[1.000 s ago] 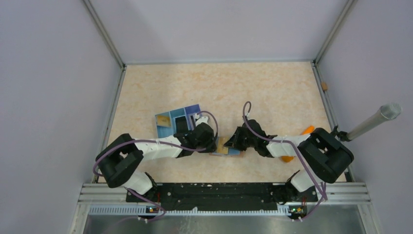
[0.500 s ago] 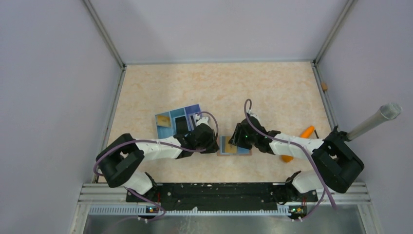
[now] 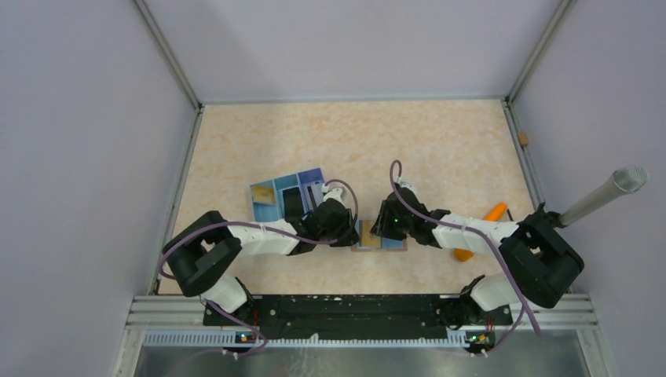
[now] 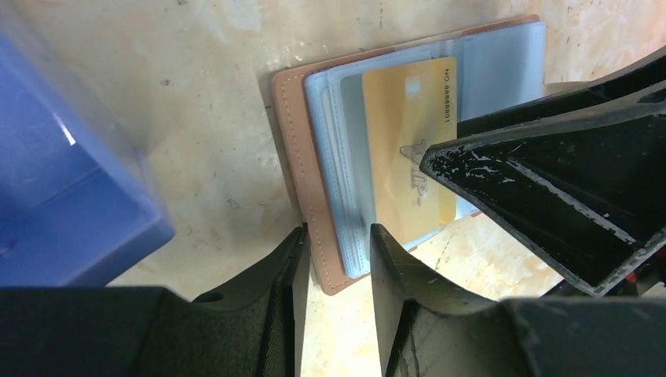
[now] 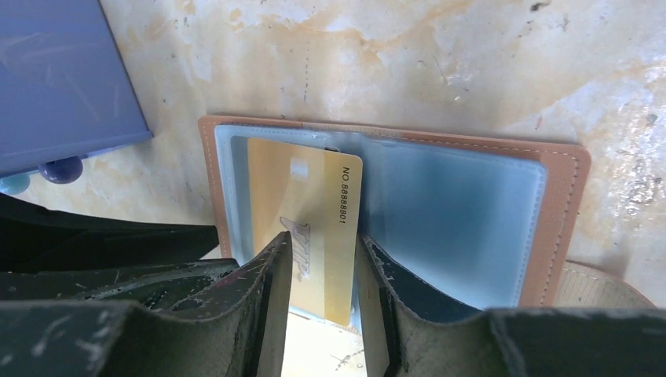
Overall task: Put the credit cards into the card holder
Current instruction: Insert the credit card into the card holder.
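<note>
Table (image 3: 440,149): mottled beige, the two arms meeting near its front.
Blue box (image 3: 287,196): a divided tray, just left of the card holder.
Card holder (image 5: 455,204): lay open and flat between the grippers, clear sleeves up.
Left gripper (image 4: 338,259): fingers part-spread astride the holder's left edge; whether clamped, unclear.
Right gripper (image 5: 323,251): jaws apart over the card, pinching nothing.
Gold card (image 5: 314,204): on the holder's left half; whether tucked into a sleeve, unclear.
</note>
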`<state>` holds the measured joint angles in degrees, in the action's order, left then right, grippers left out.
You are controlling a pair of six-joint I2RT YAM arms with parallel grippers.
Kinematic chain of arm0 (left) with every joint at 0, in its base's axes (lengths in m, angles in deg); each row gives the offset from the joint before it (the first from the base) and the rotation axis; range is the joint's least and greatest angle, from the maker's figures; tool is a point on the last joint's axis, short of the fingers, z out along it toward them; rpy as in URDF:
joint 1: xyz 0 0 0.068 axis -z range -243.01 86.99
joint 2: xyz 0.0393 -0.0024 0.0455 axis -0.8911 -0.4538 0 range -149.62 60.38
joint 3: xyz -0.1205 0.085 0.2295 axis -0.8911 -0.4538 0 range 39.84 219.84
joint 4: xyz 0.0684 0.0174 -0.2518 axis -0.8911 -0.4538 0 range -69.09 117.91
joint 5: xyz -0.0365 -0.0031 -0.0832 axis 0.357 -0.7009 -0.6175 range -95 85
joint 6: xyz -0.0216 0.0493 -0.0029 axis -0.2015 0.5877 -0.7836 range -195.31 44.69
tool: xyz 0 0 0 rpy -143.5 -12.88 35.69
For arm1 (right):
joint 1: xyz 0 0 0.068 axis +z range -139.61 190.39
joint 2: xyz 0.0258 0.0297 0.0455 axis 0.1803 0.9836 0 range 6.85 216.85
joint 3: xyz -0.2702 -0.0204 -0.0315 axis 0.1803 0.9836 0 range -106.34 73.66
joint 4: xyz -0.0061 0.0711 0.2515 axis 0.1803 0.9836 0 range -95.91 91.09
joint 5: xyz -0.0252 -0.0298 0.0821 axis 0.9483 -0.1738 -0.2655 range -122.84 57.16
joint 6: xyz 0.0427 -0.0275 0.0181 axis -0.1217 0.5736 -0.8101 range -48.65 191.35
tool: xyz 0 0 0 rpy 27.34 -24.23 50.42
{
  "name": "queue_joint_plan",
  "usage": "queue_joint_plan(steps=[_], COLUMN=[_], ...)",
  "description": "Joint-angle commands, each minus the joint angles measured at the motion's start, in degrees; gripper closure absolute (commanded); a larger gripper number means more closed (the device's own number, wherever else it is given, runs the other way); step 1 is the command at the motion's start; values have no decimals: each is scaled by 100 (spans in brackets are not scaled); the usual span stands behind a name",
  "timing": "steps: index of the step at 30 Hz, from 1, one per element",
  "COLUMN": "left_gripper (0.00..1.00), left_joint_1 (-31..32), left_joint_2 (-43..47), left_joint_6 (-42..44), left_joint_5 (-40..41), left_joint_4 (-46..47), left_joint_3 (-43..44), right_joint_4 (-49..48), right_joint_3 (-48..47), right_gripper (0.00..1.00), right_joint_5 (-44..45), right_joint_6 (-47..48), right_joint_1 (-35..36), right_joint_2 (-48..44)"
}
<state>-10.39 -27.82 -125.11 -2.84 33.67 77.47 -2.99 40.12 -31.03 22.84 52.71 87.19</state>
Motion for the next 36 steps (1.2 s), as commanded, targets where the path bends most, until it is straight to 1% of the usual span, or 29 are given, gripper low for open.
queue_joint_plan(steps=[1, 3, 8, 15, 17, 18, 19, 22, 25, 29, 31, 33, 34, 36], left_gripper=[64, 65, 65, 65, 63, 62, 58, 45, 34, 23, 18, 14, 13, 12], left_joint_1=[11, 11, 11, 11, 10, 11, 11, 5, -2, -37, -173, -455, -715, -1426], left_joint_2=[-232, -226, -197, -18, 145, 260, 382, 793, 1145, 1570, 1810, 2061, 2181, 2420], left_joint_6=[76, 135, 225, 386, 468, 524, 581, 802, 1065, 1319, 1500, 1703, 1804, 2012], left_joint_5=[-131, -111, -149, -189, -169, -171, -170, -116, -110, 19, 116, 232, 260, 230], left_joint_4=[250, 379, 661, 748, 635, 565, 468, -120, -911, -2048, -2663, -3294, -3582, -4007], left_joint_3=[24, 12, -51, -111, -101, -100, -89, 63, 309, 679, 947, 1233, 1383, 1584], right_joint_4=[-100, -159, -483, -374, -311, -147, -31, 318, 658, 941, 1046, 1099, 1100, 1058], right_joint_3=[-275, -325, -328, -358, -346, -339, -339, -353, -379, -370, -370, -360, -349, -310], right_gripper=[66, 66, 66, 61, 60, 58, 55, 44, 35, 31, 30, 30, 29, 29], right_joint_5=[-161, -163, -480, -316, -211, -46, 64, 416, 762, 835, 835, 795, 758, 672], right_joint_6=[123, 140, 191, 507, 555, 580, 592, 661, 759, 935, 1040, 1124, 1157, 1219], right_joint_1=[188, 241, 350, 426, 427, 428, 431, 428, 402, 231, 126, 37, -2, -58], right_joint_2=[141, 172, 211, 43, -98, -197, -298, -648, -1063, -1575, -1774, -1943, -2044, -2161])
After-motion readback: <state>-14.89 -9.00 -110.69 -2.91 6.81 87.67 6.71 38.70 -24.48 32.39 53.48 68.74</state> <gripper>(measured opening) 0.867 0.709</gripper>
